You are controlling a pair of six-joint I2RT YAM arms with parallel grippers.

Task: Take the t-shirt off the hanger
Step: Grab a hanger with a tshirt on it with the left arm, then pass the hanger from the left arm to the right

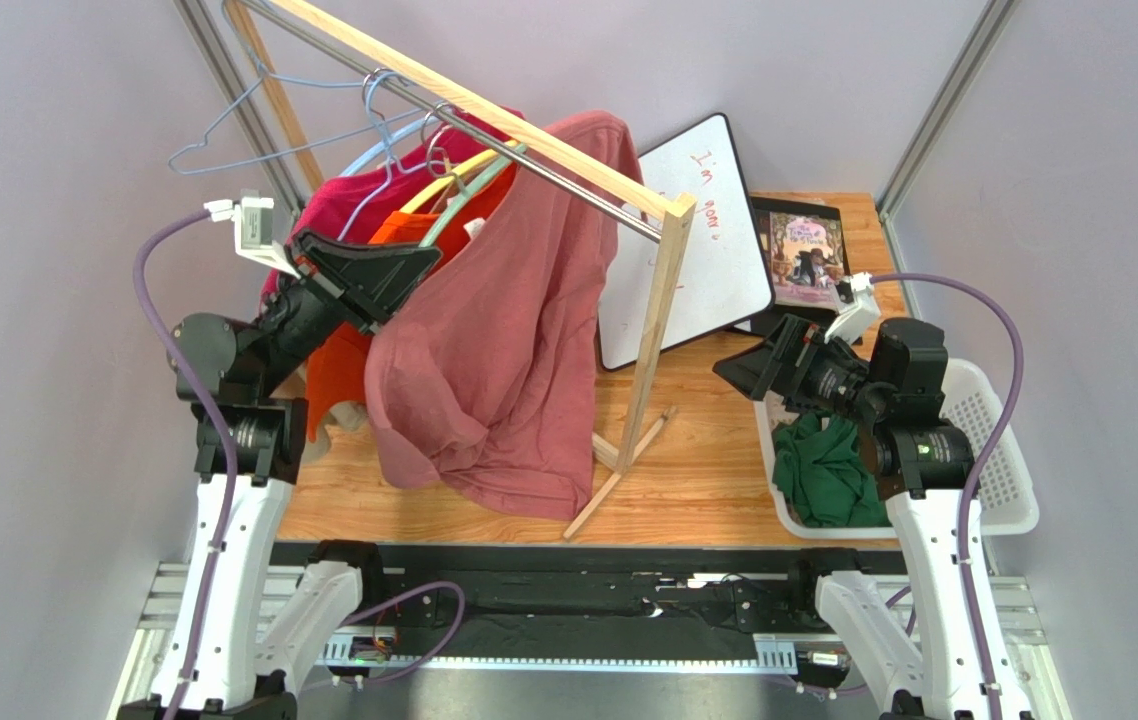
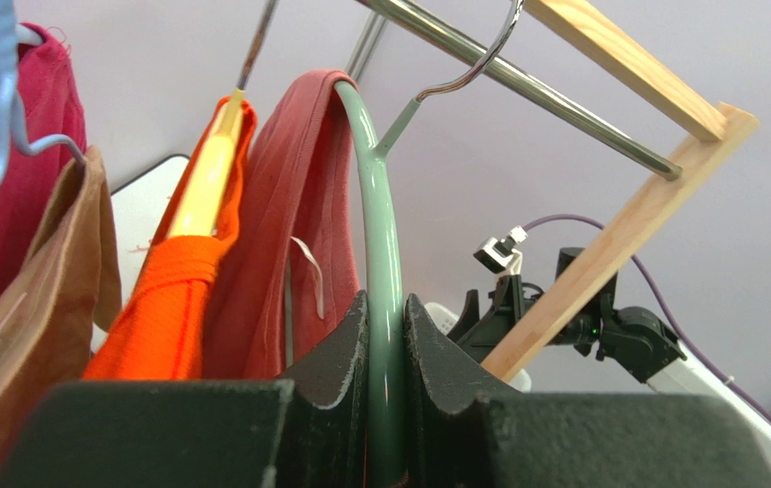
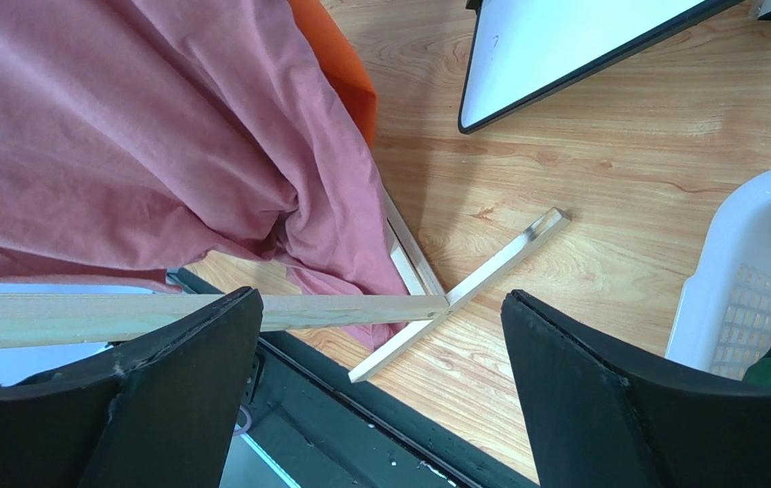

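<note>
Left gripper (image 2: 387, 305) clamped on green hanger (image 2: 384, 224) with pink t-shirt (image 1: 500, 345), right gripper (image 3: 379, 297) wide and empty, whiteboard (image 1: 718, 255) handwriting starting "I'm"

Bright, even, diffuse light; soft shadows on table (image 3: 603, 183); close foreground blurred in wrist views.
</note>
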